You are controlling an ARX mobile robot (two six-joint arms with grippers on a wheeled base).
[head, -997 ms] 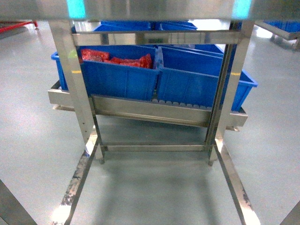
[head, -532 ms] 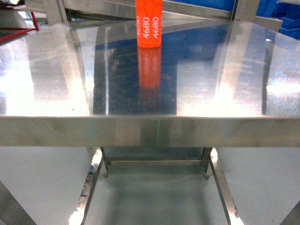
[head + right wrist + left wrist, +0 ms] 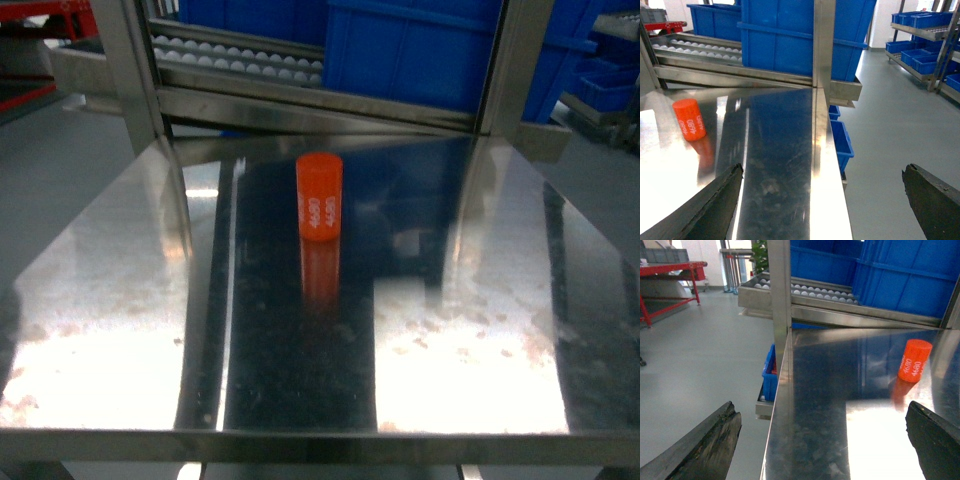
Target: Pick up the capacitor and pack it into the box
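left to right: the left tool (image 3: 822, 440) is hanging off the near left edge of the counter (image 3: 120, 300), fingers (image 3: 705, 447) spread wide, holding nothing, one fingertip showing over the floor and the other over the steel top. likely parked wide like that so it is ready to close around something upright.

moving in, the capacitor (image 3: 320, 197) is standing upright near the middle of the counter, toward the far side, an orange cylinder with white "4680" print running down its side and its reflection stretching toward the camera on the shiny steel. in the left wrist view the capacitor (image 3: 914, 360) is sitting ahead and to the right of that tool, well apart; in the right wrist view the capacitor (image 3: 689, 119) is sitting ahead and to the left, also well apart. nothing is touching it.

behind it a roller rack (image 3: 240, 62) is carrying blue bins (image 3: 420, 50), angled down toward the counter, probably to feed bins forward.

on the right, the right tool (image 3: 822, 205) is also spread wide and holding nothing, hanging near the counter's right edge with one fingertip over the floor. more blue bins (image 3: 922, 30) are sitting on shelves off to the far right.

the box is not showing in any view, so where the capacitor is going cannot be told from here. judging by this, the pick is not started yet; either tool is needing to reach inward and centre on the cylinder without tipping it.
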